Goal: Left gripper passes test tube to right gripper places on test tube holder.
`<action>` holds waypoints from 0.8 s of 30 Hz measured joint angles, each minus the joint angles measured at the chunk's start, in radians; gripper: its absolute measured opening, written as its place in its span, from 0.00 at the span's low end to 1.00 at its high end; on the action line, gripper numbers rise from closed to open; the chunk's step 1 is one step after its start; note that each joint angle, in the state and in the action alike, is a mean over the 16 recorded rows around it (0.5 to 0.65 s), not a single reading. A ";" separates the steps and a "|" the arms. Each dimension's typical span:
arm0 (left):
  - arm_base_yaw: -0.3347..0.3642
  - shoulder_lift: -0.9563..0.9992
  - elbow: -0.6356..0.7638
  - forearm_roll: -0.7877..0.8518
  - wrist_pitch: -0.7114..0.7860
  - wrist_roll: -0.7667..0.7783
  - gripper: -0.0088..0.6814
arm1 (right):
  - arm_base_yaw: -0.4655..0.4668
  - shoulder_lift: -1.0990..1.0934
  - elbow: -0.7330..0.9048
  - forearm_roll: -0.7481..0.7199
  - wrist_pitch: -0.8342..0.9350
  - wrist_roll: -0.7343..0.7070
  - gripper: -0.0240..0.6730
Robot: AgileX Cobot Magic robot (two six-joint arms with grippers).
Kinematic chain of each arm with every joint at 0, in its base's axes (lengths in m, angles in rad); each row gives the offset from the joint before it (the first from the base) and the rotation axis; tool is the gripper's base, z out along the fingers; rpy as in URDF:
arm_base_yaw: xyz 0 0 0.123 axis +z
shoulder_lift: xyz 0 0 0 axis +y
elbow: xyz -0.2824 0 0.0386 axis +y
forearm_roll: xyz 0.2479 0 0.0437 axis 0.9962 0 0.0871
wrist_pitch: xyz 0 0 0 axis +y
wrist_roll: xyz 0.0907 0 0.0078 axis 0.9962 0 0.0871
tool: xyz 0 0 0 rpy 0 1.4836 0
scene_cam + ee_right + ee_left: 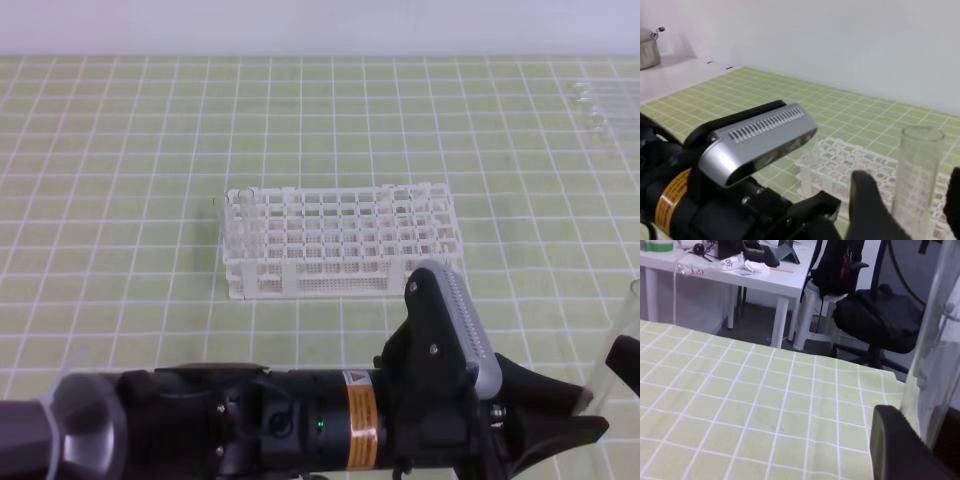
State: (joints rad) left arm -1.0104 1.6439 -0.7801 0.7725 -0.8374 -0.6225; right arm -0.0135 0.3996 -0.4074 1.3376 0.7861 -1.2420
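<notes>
Green checked cloth (pixel 120 150) covers the table. Near its front right corner the test tube (pixel 916 180) stands upright, clamped by the left gripper (pixel 590 415); the right gripper's fingers (pixel 870 205) flank it, grip unclear. Behind stands the test tube holder (pixel 340 240).

Test tube (pixel 615 340) base, perhaps in left gripper (pixel 590 420), behind its fingers.

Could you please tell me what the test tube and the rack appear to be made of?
Test tube: clear and smooth, likely glass, though clear plastic is possible; the rack's lattice shows through it.
Rack: opaque white, matte, probably moulded plastic, judging by its thin uniform grid of square holes.
</notes>
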 joint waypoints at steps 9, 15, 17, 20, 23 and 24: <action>0.000 0.019 0.000 0.023 -0.040 0.007 0.18 | 0.000 0.000 0.000 0.000 -0.021 0.000 0.48; -0.001 0.034 -0.001 0.041 -0.062 0.004 0.18 | 0.000 0.000 0.000 0.000 -0.017 0.000 0.48; -0.001 0.038 -0.002 0.046 -0.065 0.001 0.19 | 0.000 0.000 0.000 0.000 -0.014 0.000 0.48; -0.001 0.041 -0.002 0.050 -0.067 -0.002 0.19 | 0.000 0.000 0.000 0.000 -0.009 0.000 0.47; -0.001 0.043 -0.002 0.051 -0.064 -0.006 0.19 | 0.000 0.000 0.000 0.000 -0.004 0.000 0.43; -0.001 0.043 -0.002 0.051 -0.065 -0.007 0.19 | 0.000 0.000 0.000 0.000 -0.003 0.000 0.42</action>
State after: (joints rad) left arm -1.0115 1.6866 -0.7826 0.8232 -0.9021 -0.6300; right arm -0.0135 0.3996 -0.4074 1.3374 0.7833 -1.2420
